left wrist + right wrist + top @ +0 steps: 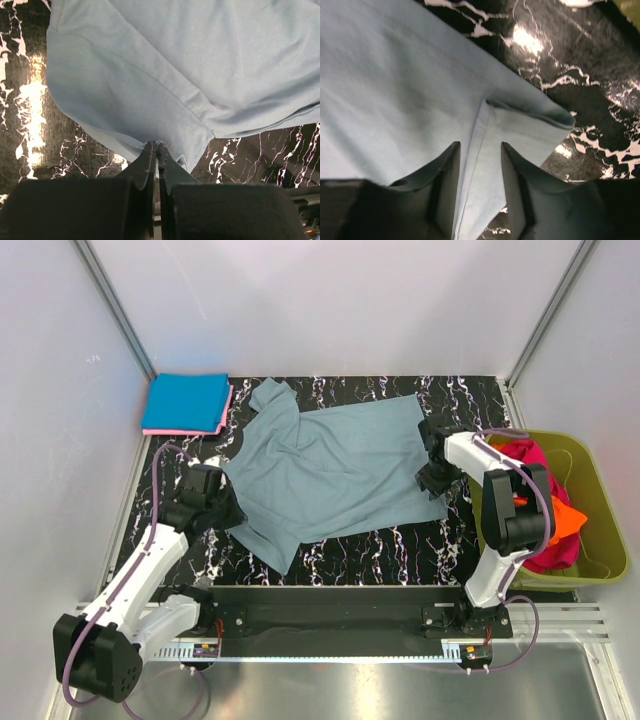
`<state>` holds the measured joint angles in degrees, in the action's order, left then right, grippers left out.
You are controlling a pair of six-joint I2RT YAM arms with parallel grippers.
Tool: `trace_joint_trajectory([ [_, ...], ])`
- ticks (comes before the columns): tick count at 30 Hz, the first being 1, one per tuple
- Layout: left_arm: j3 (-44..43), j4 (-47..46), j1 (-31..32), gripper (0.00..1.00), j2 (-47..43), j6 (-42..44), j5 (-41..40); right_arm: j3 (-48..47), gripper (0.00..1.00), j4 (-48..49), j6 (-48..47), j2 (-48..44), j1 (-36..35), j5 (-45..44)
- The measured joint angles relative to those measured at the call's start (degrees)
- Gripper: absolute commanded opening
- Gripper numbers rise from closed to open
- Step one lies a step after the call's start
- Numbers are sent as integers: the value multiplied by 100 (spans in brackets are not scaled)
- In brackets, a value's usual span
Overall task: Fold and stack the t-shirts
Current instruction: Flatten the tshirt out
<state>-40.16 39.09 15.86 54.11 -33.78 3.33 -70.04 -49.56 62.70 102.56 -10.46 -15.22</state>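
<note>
A dusty grey-blue t-shirt (330,465) lies spread out on the black marbled table, neck to the left and hem to the right. My left gripper (222,502) is at its near-left sleeve. In the left wrist view the gripper (156,145) is shut, pinching the edge of the cloth (175,50). My right gripper (432,478) is at the shirt's right hem. In the right wrist view the gripper (480,145) is open, with its jaws on either side of a seam of the cloth (395,75), whose corner is folded over.
A folded bright blue t-shirt (187,400) lies on a pink one (185,430) at the back left corner. An olive-green tub (600,500) at the right holds a magenta shirt (525,455) and an orange one (565,518). Grey walls surround the table.
</note>
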Motion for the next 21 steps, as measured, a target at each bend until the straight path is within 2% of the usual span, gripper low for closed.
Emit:
trace_joint_trajectory([
  [13,-68,-28,90,0,9,404,76,-162,41,-20,-15,393,-33,-483],
  [17,-74,-33,133,0,48,424,81,-164,35,26,-42,575,-33,-522],
  [21,-74,-28,144,0,74,424,85,-181,34,42,-42,581,-33,-520],
])
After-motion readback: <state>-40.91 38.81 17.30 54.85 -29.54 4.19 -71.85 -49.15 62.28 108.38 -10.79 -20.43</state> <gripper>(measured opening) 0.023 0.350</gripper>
